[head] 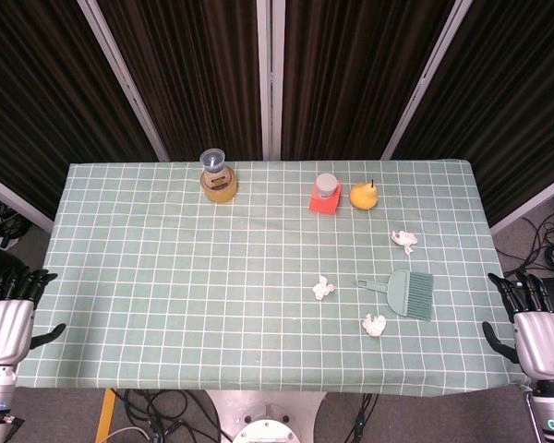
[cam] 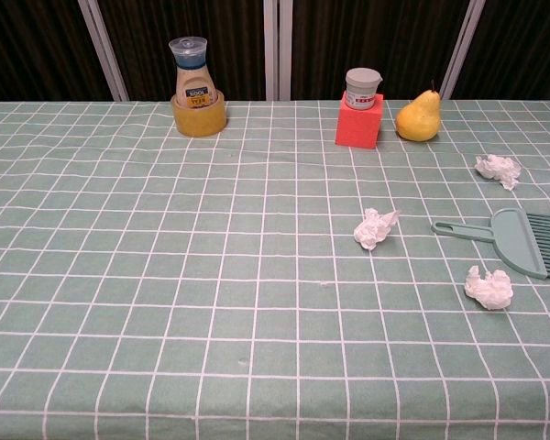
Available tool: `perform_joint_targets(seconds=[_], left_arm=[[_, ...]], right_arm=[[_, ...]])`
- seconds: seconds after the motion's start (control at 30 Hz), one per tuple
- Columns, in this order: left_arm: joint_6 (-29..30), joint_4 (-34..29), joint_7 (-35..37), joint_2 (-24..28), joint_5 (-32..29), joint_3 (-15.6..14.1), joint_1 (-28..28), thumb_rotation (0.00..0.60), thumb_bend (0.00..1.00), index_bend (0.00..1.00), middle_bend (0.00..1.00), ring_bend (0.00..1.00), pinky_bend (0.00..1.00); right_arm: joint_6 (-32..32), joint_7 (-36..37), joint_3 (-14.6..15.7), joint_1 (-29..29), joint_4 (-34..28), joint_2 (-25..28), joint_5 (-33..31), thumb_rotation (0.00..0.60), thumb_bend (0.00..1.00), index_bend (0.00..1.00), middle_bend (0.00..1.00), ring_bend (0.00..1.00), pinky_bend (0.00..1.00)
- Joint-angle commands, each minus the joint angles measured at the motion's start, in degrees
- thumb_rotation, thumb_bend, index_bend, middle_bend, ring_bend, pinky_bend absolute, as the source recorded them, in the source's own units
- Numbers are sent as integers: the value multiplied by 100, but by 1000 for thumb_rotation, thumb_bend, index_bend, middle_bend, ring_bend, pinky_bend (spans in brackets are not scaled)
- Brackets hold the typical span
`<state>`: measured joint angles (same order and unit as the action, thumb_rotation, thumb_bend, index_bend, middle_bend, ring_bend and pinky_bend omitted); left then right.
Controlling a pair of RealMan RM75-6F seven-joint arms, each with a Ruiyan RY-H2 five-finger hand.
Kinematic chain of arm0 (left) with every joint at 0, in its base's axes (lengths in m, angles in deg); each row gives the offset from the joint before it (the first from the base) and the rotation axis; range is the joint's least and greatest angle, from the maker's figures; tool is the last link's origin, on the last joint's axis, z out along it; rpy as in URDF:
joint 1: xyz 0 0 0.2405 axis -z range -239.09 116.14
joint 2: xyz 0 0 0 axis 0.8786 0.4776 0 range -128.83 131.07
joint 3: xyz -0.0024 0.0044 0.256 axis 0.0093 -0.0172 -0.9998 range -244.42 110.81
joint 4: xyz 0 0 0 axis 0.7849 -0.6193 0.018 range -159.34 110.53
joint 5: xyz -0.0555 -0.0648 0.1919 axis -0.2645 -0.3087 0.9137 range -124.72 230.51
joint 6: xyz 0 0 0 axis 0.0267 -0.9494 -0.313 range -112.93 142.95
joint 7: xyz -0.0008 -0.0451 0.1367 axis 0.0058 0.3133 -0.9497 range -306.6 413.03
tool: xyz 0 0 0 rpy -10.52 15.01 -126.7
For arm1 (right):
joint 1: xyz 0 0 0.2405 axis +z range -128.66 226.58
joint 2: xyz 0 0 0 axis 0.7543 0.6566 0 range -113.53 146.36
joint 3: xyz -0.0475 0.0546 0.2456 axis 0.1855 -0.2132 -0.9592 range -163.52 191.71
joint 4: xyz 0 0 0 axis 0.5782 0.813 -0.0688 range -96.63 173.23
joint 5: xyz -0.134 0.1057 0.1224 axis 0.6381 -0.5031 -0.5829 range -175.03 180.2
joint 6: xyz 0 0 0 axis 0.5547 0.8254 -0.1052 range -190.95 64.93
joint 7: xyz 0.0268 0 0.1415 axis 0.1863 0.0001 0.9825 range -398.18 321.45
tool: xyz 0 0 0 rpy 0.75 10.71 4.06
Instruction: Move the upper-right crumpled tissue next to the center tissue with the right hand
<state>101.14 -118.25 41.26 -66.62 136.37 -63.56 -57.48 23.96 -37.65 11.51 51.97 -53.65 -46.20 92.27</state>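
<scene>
Three crumpled white tissues lie on the green checked tablecloth. The upper-right tissue (head: 404, 240) (cam: 498, 169) sits near the right edge, below the pear. The center tissue (head: 323, 288) (cam: 375, 227) lies mid-table. A third tissue (head: 374, 324) (cam: 489, 287) rests nearer the front. My right hand (head: 535, 325) hangs off the table's right front corner, fingers apart, holding nothing. My left hand (head: 7, 318) rests off the left front corner, also empty with fingers apart. Neither hand appears in the chest view.
A green hand brush (head: 408, 293) (cam: 516, 240) lies between the tissues on the right. At the back stand a bottle in a yellow tape roll (head: 217, 175) (cam: 197, 89), a small jar on a red block (head: 326, 195) (cam: 361, 107), and a yellow pear (head: 364, 195) (cam: 418, 118).
</scene>
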Motion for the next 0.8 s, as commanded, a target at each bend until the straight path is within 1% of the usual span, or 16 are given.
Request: perform_joint_targets(seconds=[0.03,0.3,0.37,0.43,0.47,0.5,0.57,0.67,0.73,0.8], left_arm=[[-29,-21,-33,-6,-20,-2,14,600,11,204,172,111,78],[-4,-81,-74,24,-20,-16,1,600,11,204,172,111,78],[-6,-81,-46,28,-9,-20,3,600,11,204,172,111,78],[-16,-64,-18,41,23,-34,11,600,10,204,171,111,78],[-12,-58,-7,44,36,-39,10,600,9,204,171,111,78],[2,-52,17,46,51,-43,6,600,9,204,171,111,78],[37,-35,54,41,69,-47,-11,600,9,204,171,111,78],[54,3,123,38,66,-78,-47,600,8,204,171,111,78],[42,28,165,32,44,-101,-70,600,7,204,171,111,78],[34,55,218,17,25,-112,-86,600,7,204,171,111,78]], right_arm=[[-54,4,-10,29,10,-10,-36,600,267,92,182,0,0],[-228,147,10,103,13,4,-72,600,269,91,182,0,0],[-440,199,-4,211,-38,25,-131,600,258,86,180,0,0],[-779,98,-79,415,-136,24,-260,600,237,83,177,0,0],[-924,7,-127,517,-171,-13,-328,600,194,83,175,0,0],[-1136,-170,-195,660,-217,-87,-450,600,157,82,178,0,0],[-1460,-443,-310,893,-249,-252,-656,600,123,81,190,0,0],[-1888,-910,-519,1268,-145,-678,-1040,600,94,86,227,0,0],[-2092,-1209,-648,1501,55,-1046,-1288,600,87,128,255,0,0],[-2274,-1453,-753,1706,290,-1417,-1559,600,85,204,289,0,0]])
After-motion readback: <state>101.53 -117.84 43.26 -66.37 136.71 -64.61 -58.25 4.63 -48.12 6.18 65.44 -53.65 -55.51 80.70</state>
